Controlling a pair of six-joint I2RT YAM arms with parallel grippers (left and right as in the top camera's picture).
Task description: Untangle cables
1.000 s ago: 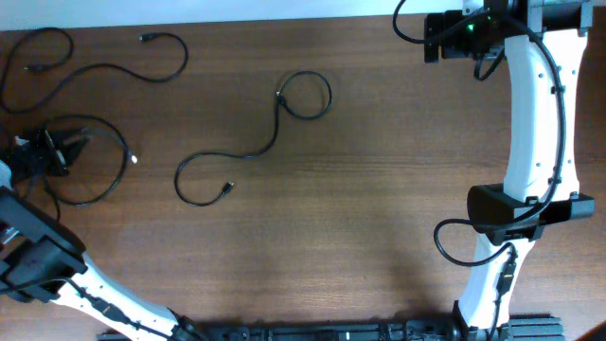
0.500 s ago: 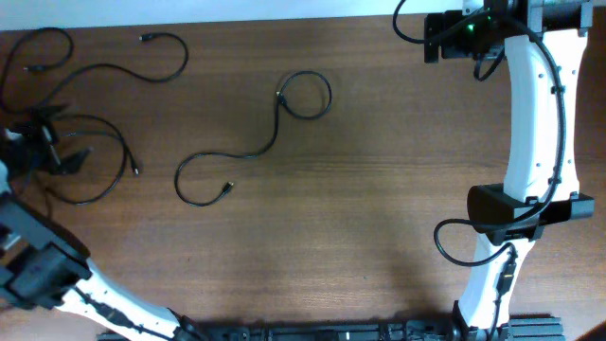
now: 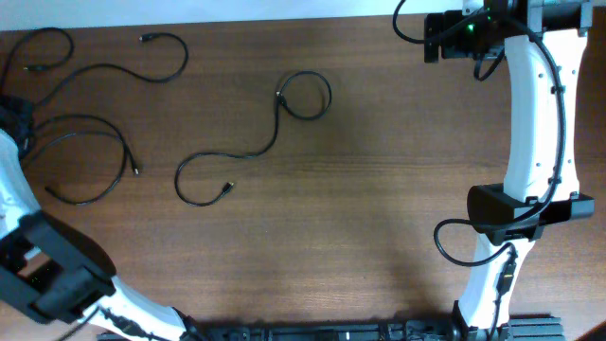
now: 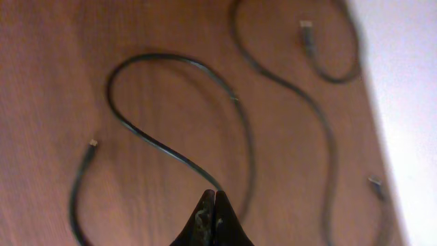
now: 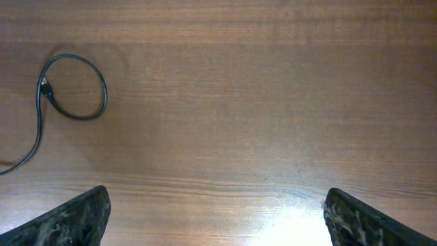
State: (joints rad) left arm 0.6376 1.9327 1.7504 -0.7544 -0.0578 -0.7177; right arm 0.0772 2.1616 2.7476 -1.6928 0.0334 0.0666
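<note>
3 cables [image 3: 278,118] (1 in left gripper [image 4: 215,205])

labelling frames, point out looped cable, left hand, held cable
looped cable [image 3: 329,95], overhead view, loop's right side
left hand [image 4: 215,202], left wrist view, between fingertips
held cable [image 4: 151,55], left wrist view, its bend

Looks like robotics lab bench: wood-grain tabletop [image 3: 379,208], white robot arms at L [image 3: 123,308] & R [image 3: 535,114] near corners, black rail [image 3: 312,332] along near edge.

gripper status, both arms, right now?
Left gripper: closed, pinching a black cable at its tips.
Right gripper: open, holding nothing.
</note>
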